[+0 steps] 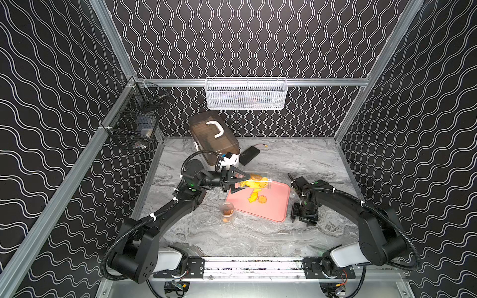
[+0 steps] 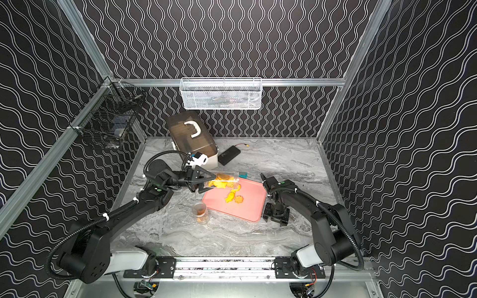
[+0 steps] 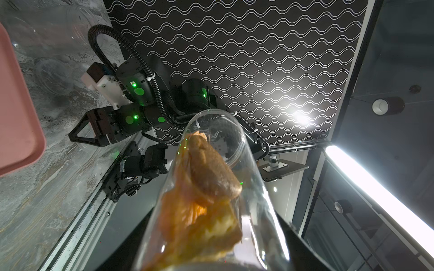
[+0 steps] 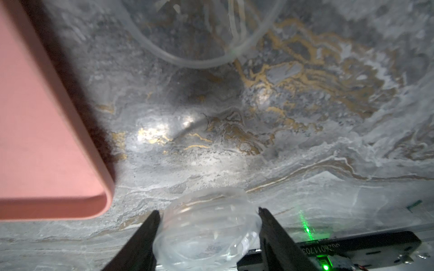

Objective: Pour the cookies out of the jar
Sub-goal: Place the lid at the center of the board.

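My left gripper [image 1: 241, 183] is shut on a clear jar [image 1: 258, 180], held on its side over the pink tray [image 1: 273, 206], mouth toward the right. Yellow-orange cookies [image 1: 254, 183] fill the jar. A few cookies [image 1: 258, 198] lie on the tray below the mouth. In the left wrist view the jar [image 3: 246, 152] runs away from the camera with cookies [image 3: 206, 178] piled inside. My right gripper [image 1: 300, 219] is low on the table by the tray's right edge. In the right wrist view, that gripper [image 4: 209, 212] is open around a clear lid [image 4: 206, 234].
A second small clear jar [image 1: 227, 211] with brown pieces stands off the tray's front-left corner. A brown box with a white handle [image 1: 213, 139] and a black pack [image 1: 249, 154] sit at the back. A white mesh basket [image 1: 246, 94] and a black wire basket [image 1: 136, 121] hang on the walls.
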